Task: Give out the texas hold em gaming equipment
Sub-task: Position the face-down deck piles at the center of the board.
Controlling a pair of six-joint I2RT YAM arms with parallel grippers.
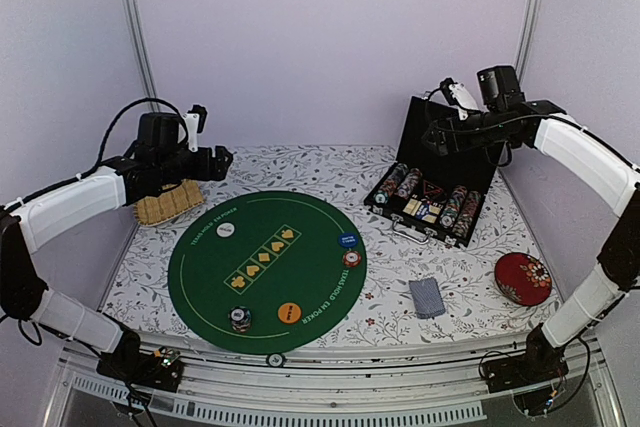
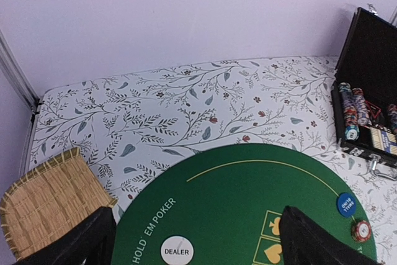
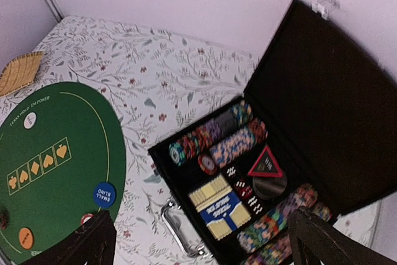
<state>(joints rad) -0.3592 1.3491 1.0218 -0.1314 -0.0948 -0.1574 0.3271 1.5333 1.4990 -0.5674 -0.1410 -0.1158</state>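
Note:
A round green poker mat [image 1: 267, 269] lies on the table. On it sit a white dealer button [image 1: 226, 230], a blue small-blind button [image 1: 348, 240], a striped chip stack [image 1: 352, 258], an orange button [image 1: 289, 312] and a dark striped chip stack [image 1: 240, 319]. A blue-grey card deck [image 1: 427, 297] lies right of the mat. An open black case [image 1: 435, 177] holds rows of chips [image 3: 214, 138], dice and a boxed deck [image 3: 222, 211]. My left gripper [image 2: 195, 240] is open and empty, high above the mat's far left. My right gripper [image 3: 201, 243] is open and empty, high above the case.
A tan slatted bamboo mat [image 1: 168, 202] lies at the back left. A red round disc [image 1: 523, 278] sits at the right. The floral tablecloth [image 1: 310, 167] covers the table, with walls on three sides and a metal rail along the near edge.

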